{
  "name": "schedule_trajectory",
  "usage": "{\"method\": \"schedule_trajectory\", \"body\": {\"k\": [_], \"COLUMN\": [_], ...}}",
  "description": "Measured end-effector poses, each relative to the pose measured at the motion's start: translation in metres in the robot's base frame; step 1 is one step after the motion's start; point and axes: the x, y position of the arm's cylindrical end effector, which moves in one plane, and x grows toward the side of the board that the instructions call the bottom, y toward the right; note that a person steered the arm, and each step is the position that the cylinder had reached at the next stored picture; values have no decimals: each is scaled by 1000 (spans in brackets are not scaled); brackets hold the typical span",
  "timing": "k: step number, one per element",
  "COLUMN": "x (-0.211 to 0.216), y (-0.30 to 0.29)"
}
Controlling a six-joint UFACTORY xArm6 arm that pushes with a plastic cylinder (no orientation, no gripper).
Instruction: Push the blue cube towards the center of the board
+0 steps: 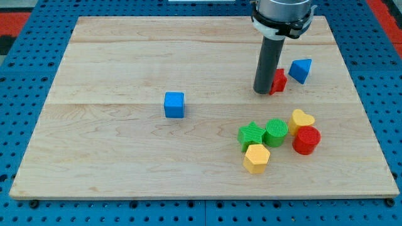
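My tip [262, 91] is a bare rod with nothing to open or close; it stands on the board [113, 56] toward the view's upper right, touching or just beside a small red block [279, 81], with a blue triangular block [301, 69] beyond it. The blue cube [174, 105] sits well apart to the view's left and slightly lower, left of the board's middle. I judge I must get round to its far left side (a wide detour) to push it rightward.
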Motion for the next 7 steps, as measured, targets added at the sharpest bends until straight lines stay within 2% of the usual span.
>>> {"method": "schedule_trajectory", "body": {"k": [1,2,3,5,6,7], "x": [-1,1,1,91,72,47], "y": [30,13,-79,-143,-169,-132]}}
